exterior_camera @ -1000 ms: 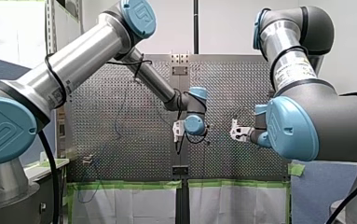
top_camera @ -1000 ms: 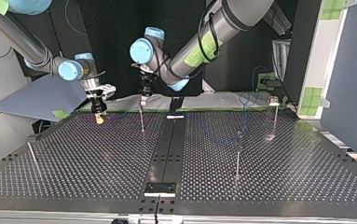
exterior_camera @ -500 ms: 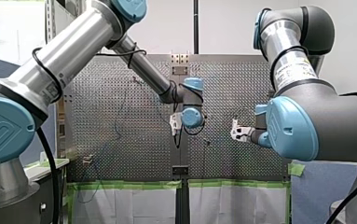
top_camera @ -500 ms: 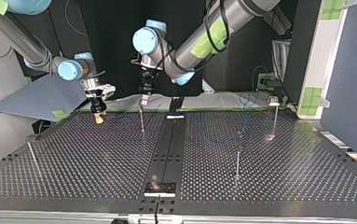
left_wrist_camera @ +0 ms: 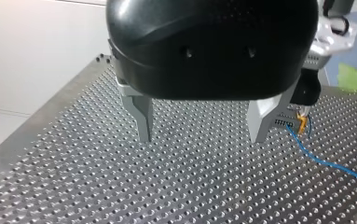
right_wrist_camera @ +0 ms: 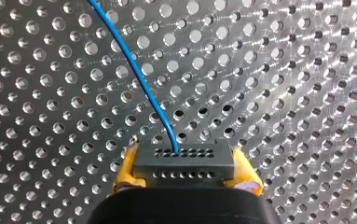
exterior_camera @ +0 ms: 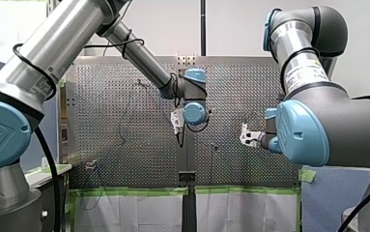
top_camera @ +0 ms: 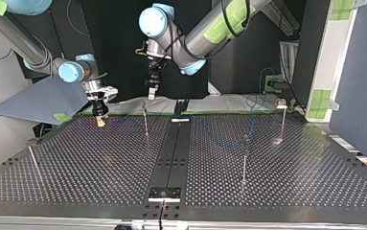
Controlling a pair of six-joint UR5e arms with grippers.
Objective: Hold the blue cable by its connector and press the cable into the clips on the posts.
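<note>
Since a second ago, above the desk [top_camera: 291, 182], my left pincer [top_camera: 151, 95] has risen clear of the post [top_camera: 145, 120]; its wrist view alone shows the fingers [left_wrist_camera: 143, 116] apart, empty. My right pincer [right_wrist_camera: 185, 173] is clamped on the connector [right_wrist_camera: 184, 158], blue cable [right_wrist_camera: 134, 70] running ahead over the desk, a grip its wrist view shows.

Blue cable [right_wrist_camera: 139, 77]. Dark grey connector [right_wrist_camera: 184, 161], two rows of small holes. Yellow pads [right_wrist_camera: 126, 170] on my right gripper [right_wrist_camera: 185, 179]. Glossy black body on my left gripper [left_wrist_camera: 199, 130], pale grey fingers [left_wrist_camera: 141, 114]. Silver table [right_wrist_camera: 297, 70], regular grid of holes. Light blue joint caps [top_camera: 153, 21] on arms. Green tape [exterior_camera: 124, 191].
</note>
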